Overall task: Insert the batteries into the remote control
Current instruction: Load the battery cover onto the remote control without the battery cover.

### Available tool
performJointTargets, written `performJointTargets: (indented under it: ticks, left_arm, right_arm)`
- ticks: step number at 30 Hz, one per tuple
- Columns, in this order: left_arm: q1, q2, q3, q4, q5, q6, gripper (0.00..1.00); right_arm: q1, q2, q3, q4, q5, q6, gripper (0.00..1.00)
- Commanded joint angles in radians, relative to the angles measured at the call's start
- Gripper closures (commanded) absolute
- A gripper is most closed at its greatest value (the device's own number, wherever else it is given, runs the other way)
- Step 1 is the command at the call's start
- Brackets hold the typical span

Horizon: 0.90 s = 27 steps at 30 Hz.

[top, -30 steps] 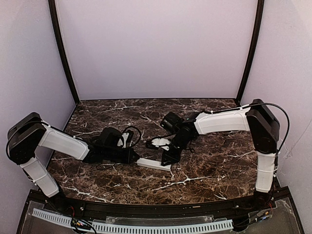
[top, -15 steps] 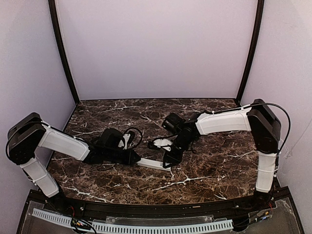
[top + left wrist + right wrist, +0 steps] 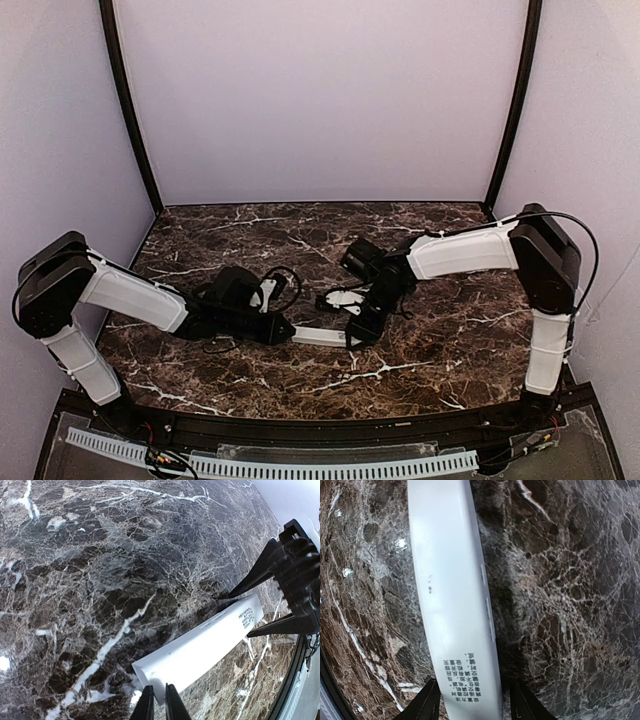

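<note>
The remote control (image 3: 322,337) is a slim white bar lying flat on the marble table, printed side up. It also shows in the left wrist view (image 3: 200,650) and the right wrist view (image 3: 450,580). My left gripper (image 3: 288,333) (image 3: 158,700) is shut, its tips pressed against the remote's left end. My right gripper (image 3: 356,338) (image 3: 476,702) is open and straddles the remote's right end, one finger on each side. No batteries show in any view. The remote's dark grey section is not visible.
A white piece is part of the right gripper. A black cable loop (image 3: 285,275) hangs by the left wrist. Lilac walls enclose the marble table (image 3: 440,330) on three sides.
Both grippers and the remote have shifted to the right and a little nearer. The left gripper stays against the remote's left end, the right gripper around its right end.
</note>
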Motion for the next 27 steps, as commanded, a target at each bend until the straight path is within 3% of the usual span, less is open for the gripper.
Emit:
performJointTargets:
  ticks: [1,11,15,22,24,27]
  left_arm:
    - [-0.017,0.045,-0.03,-0.201,-0.007,0.018,0.9]
    - [-0.017,0.053,-0.006,-0.222,-0.019,0.012,0.9]
    - [-0.011,0.034,-0.027,-0.208,-0.022,-0.012,0.84]
    - [0.008,-0.114,-0.071,-0.144,-0.021,0.02,0.57]
    - [0.012,-0.145,-0.076,-0.144,-0.032,0.032,0.5]
    - [0.017,-0.18,-0.073,-0.162,-0.049,0.062,0.39]
  right_arm:
    - [-0.016,-0.011,-0.048,-0.061,0.03,0.017,0.48]
    - [-0.009,-0.024,-0.044,-0.029,0.018,-0.043,0.48]
    - [-0.005,-0.027,-0.036,-0.027,0.01,-0.053,0.45]
    - [-0.013,-0.125,-0.077,0.018,-0.005,-0.014,0.18]
    - [-0.023,-0.169,-0.088,0.029,0.006,0.01,0.04]
    - [-0.035,-0.235,-0.114,0.051,0.029,0.045,0.01]
